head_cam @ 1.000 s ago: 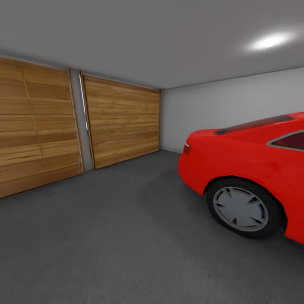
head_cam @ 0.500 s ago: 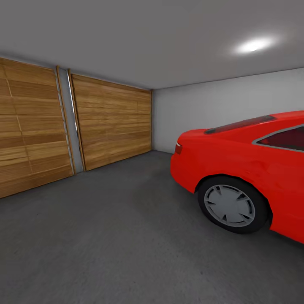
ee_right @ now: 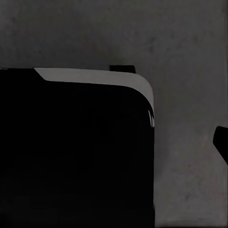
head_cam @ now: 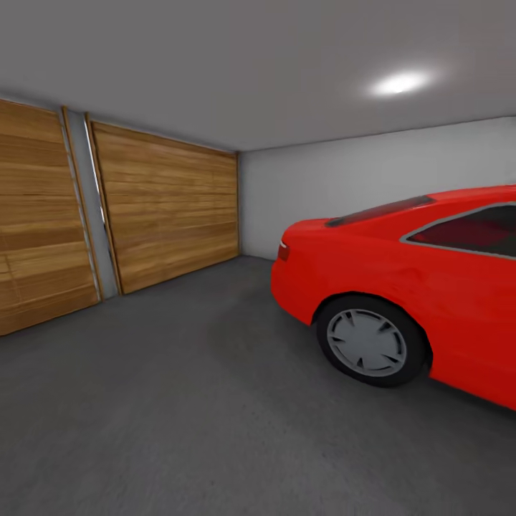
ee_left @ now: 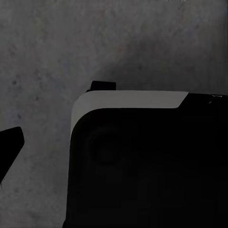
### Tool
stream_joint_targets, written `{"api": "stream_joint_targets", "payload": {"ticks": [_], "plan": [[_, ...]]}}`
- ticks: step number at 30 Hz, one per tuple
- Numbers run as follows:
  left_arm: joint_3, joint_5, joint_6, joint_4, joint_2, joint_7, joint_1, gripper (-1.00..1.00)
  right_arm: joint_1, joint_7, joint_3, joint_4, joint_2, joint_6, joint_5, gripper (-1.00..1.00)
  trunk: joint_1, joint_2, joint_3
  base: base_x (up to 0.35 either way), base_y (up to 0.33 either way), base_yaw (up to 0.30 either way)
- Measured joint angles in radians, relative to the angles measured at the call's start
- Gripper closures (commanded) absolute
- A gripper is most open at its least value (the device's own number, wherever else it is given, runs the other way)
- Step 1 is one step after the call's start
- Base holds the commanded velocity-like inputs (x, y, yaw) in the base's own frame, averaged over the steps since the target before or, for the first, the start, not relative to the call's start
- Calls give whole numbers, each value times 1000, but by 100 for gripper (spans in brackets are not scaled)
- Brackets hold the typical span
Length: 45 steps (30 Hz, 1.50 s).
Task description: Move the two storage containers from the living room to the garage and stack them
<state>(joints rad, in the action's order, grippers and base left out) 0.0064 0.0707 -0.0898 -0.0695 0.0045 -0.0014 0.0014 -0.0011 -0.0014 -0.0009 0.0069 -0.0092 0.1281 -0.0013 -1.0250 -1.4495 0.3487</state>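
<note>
In the garage, over the dark grey mottled concrete floor [head_cam: 179, 401], the two wrist views look down past a black rounded body with a pale grey edge band [ee_left: 142, 156], which hides most of what lies beneath. In the left wrist view a dark tip of the left end effector [ee_left: 10, 145] juts in at the frame's edge, and in the right wrist view a similar dark tip of the right end effector [ee_right: 221, 142] shows at the edge; with so little of either visible, I cannot tell how far open they are, and nothing can be seen held or touched by them. The head view gives the room itself: a bright red car [head_cam: 401, 287] with a grey-spoked rear wheel [head_cam: 367, 342] stands at the right on the floor, two wide wood-plank doors [head_cam: 168, 208] fill the left wall, a plain pale grey wall [head_cam: 344, 186] closes the far side, and a ceiling light [head_cam: 398, 84] glows above.
</note>
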Motion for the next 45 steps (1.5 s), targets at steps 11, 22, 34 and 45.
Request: {"api": "stream_joint_targets", "payload": {"ticks": [11,22,34,45], "plan": [[-1,-5,0,1,-1,-1,0,-100,0,0,0,0,0,0,-1,-100,0,0,0,0,0,-286],[-2,-4,0,1,-9,-1,0,-100,0,0,0,0,-1,1,5,-100,0,0,0,0,0,-287],[-2,-5,0,1,-16,-1,0,-100,0,0,2,0,0,2,8,-100,0,0,0,0,0,-287],[-2,-3,0,2,-25,-1,0,-100,0,0,0,0,-1,2,6,-100,0,0,0,0,0,-287]]}}
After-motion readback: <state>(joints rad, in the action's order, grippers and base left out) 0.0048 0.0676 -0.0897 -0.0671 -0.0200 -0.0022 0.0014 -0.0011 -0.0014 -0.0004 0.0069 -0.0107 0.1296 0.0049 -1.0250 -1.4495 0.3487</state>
